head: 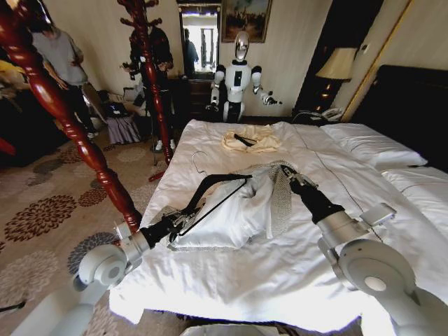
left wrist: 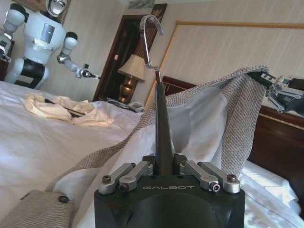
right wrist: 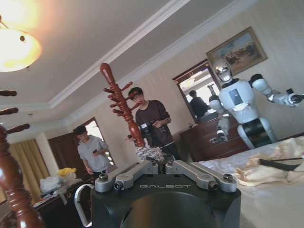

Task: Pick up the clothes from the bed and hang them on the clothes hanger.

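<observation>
Now 2 grippers: left gripper (head: 183, 221) clamps 1 hanger (head: 213, 183), right gripper (head: 287, 172) pinches 1 jacket (head: 241, 210).

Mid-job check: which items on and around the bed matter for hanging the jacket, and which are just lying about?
In the job:
- grey-beige speckled knit jacket, pinched by the right gripper
- black broad-shouldered hanger, clamped in the left gripper
- white-duvet bed

Lying about:
- cream hooded top on the duvet
- red wooden coat stand
- white humanoid robot
- bedside lamp
</observation>
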